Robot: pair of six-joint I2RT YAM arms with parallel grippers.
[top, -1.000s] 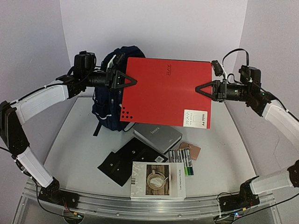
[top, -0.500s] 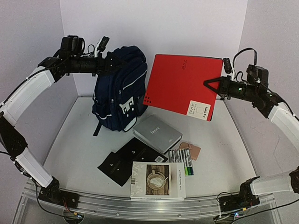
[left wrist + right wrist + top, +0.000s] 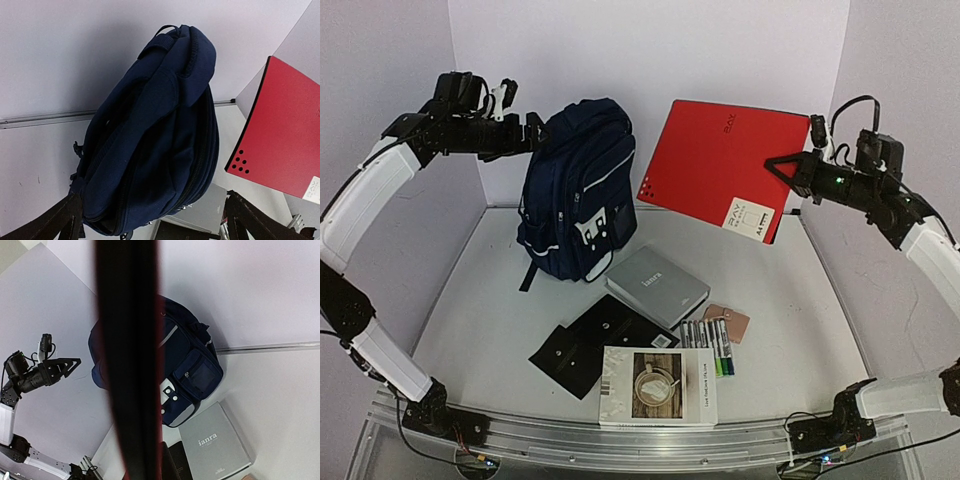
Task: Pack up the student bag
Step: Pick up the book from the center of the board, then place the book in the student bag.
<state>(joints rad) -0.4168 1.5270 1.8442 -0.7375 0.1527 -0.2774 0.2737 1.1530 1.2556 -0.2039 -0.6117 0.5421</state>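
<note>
Large navy-blue fabric backpack with thin white piping, the student bag [image 3: 578,195]: upright at the back of the grey table [image 3: 800,300], close to the wall, with the white graphic on the front pocket turned toward the arms. Probably stood this way to keep the top reachable from above. Top zip open or closed: cannot tell.

Flat square red folder [image 3: 720,165]: in the air to the right of the bag, tilted, not touching it. Pinched at its right edge by the right gripper [image 3: 772,162], jaws closed on it. Held high most likely to be slid down into the bag.

Left gripper [image 3: 532,135]: just beside the bag's upper left, jaws spread wide, nothing between them. Seemingly ready to take the top and steady or open it.

Waiting in front, apparently for packing: grey flat box [image 3: 658,287], black pouch [image 3: 590,343], row of markers [image 3: 708,347], book with a coffee-cup picture [image 3: 660,385].

Readable: "RAY" on the folder's white corner label, "ianra" on the grey box. Book title and the smaller label print too small to read.
</note>
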